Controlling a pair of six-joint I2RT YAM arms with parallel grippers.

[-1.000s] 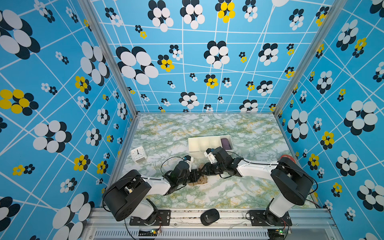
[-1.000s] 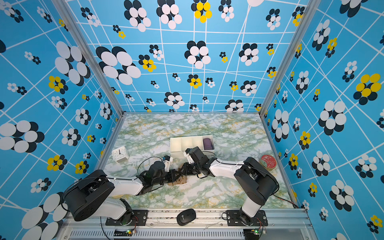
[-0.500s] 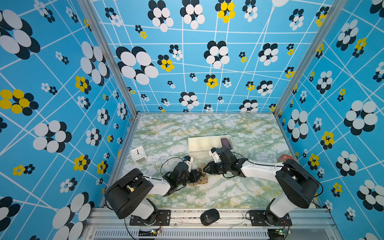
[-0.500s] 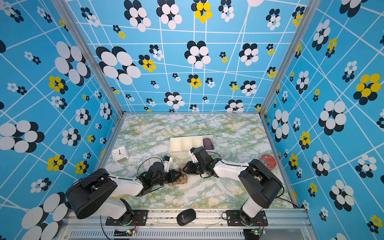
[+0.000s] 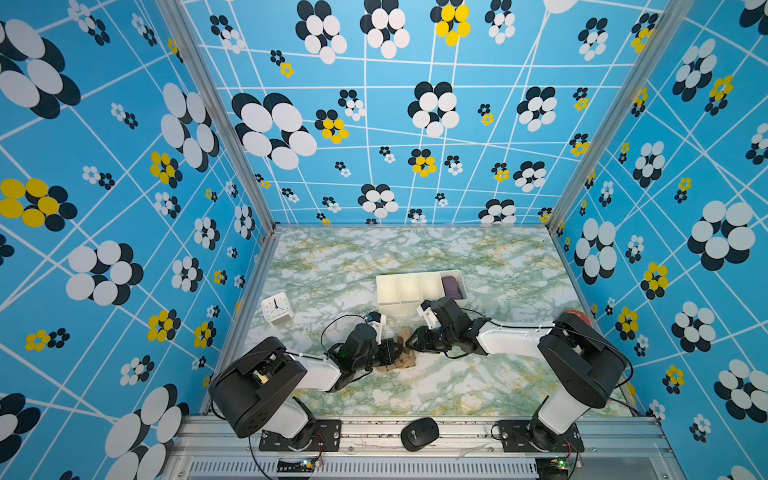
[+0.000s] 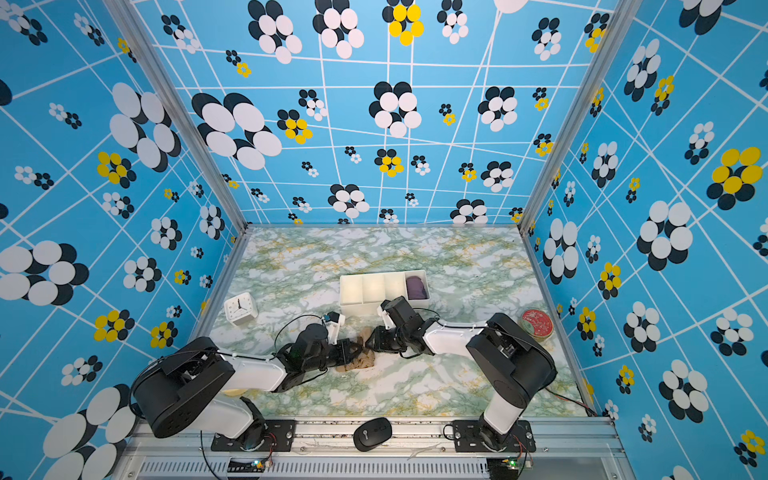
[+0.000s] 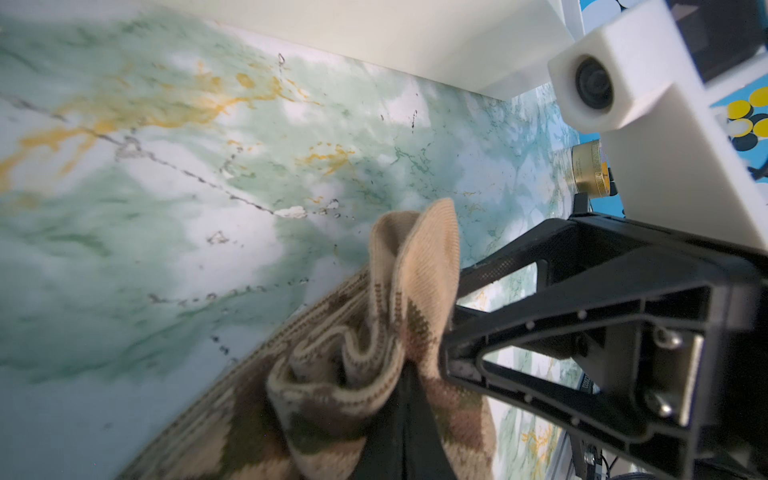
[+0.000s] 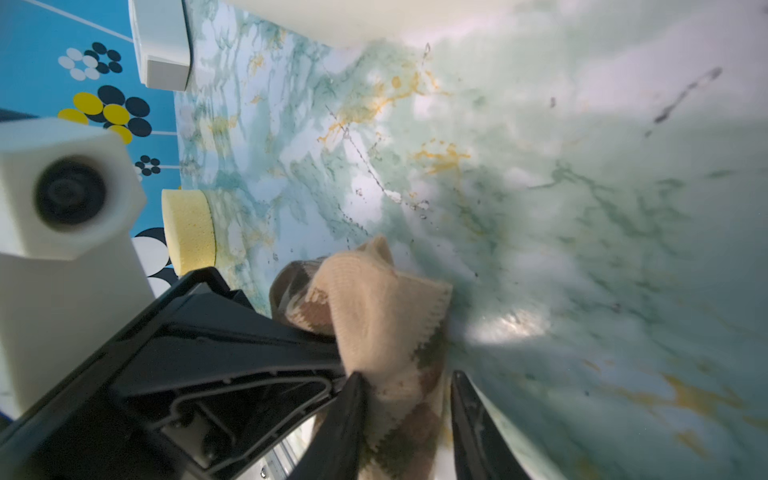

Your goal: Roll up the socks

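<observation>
Ample bare desk (image 5: pixel 457 386) spreading around end effectors; white tray (image 5: pixel 395 308) wall sitting just beyond. Left end effector (image 5: pixel 394 351) clamping socks (image 5: pixel 402 360) tight; right end effector (image 8: pixel 407 376) straddling them, jaws part-open.

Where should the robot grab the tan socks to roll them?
Grab the socks by the plain beige end that stands up loose, coming from the right arm's side. The left gripper pinches the bunched part from the other side, so that end is free.

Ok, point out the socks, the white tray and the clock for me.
socks (image 5: pixel 405 361): in a top view, on the bunched tan knit.
white tray (image 5: pixel 397 308): in a top view, on its near wall.
clock (image 5: pixel 276 306): in a top view, on its face.
</observation>
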